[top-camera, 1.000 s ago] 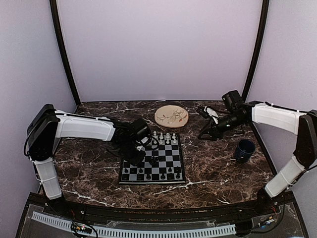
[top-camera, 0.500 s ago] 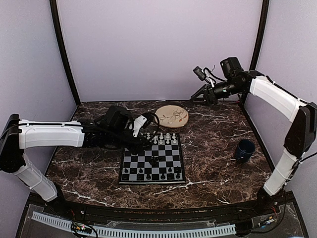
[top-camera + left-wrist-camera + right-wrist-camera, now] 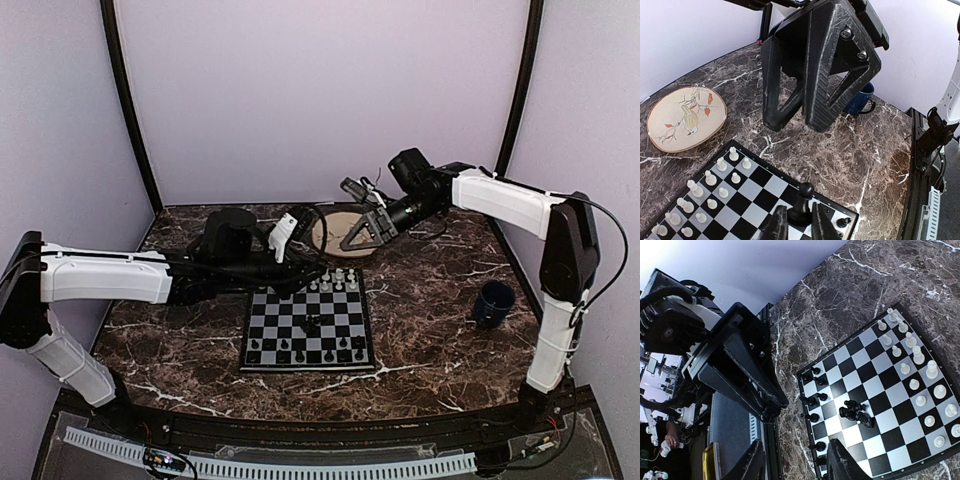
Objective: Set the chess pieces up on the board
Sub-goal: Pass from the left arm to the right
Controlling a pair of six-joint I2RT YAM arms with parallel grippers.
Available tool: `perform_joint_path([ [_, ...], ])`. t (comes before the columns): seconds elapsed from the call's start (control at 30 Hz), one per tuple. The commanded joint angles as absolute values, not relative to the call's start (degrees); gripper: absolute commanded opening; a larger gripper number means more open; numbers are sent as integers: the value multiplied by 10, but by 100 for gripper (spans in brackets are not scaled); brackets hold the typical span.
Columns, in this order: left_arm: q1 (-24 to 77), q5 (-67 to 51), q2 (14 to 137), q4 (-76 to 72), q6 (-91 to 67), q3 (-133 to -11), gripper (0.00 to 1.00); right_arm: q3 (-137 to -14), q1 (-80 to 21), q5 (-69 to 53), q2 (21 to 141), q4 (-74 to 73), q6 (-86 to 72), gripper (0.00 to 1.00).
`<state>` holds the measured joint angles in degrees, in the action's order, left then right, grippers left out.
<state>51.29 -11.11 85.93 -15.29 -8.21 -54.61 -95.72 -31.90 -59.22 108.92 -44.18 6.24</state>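
Note:
The board [image 3: 262, 326] lies mid-table. White chess pieces [image 3: 335, 280] stand in its two far rows, and black ones [image 3: 300, 351] along the near rows. A few black pieces [image 3: 855, 412] lie toppled near its middle. My left gripper [image 3: 312, 270] hovers over the board's far side, shut on a black piece [image 3: 802, 200] held upright between its fingers [image 3: 777, 225]. My right gripper [image 3: 360, 238] hangs open and empty above the round plate, just behind the board and facing the left gripper. Both right fingers [image 3: 840, 460] frame the board from above.
A round beige plate with a bird picture [image 3: 687, 117] sits behind the board, partly under my right gripper. A dark blue mug [image 3: 493, 302] stands on the marble table to the right of the board. Purple walls close in the back and sides.
My right arm rose from the table at the right, then swung left and down to hang over the plate. My left arm stretched out and carried its black piece toward the board's far edge.

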Motion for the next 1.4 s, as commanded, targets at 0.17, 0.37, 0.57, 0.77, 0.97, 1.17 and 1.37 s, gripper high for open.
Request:
perform_joint_path([
  [0.17, 516, -116, 862, -179, -83, -550, 10, -954, -346, -642, 1095, -380, -12, 42],
  [0.37, 516, -114, 859, -179, -82, -550, 10, -952, -365, -616, 1097, -381, -4, 40],
  [0.57, 516, -112, 858, -179, -83, -548, 10, -958, -379, -594, 1100, -397, 13, 37],
  [0.77, 516, -113, 859, -181, -85, -544, 10, -956, -389, -589, 1100, -402, 21, 30],
  [0.97, 516, -115, 859, -181, -85, -544, 10, -958, -393, -590, 1103, -402, 23, 19],
  [1.17, 516, -113, 857, -180, -85, -543, 10, -956, -395, -587, 1105, -403, 27, 11],
  [1.37, 515, -98, 860, -163, -86, -548, 20, -966, -396, -578, 1104, -411, 38, 1],
])
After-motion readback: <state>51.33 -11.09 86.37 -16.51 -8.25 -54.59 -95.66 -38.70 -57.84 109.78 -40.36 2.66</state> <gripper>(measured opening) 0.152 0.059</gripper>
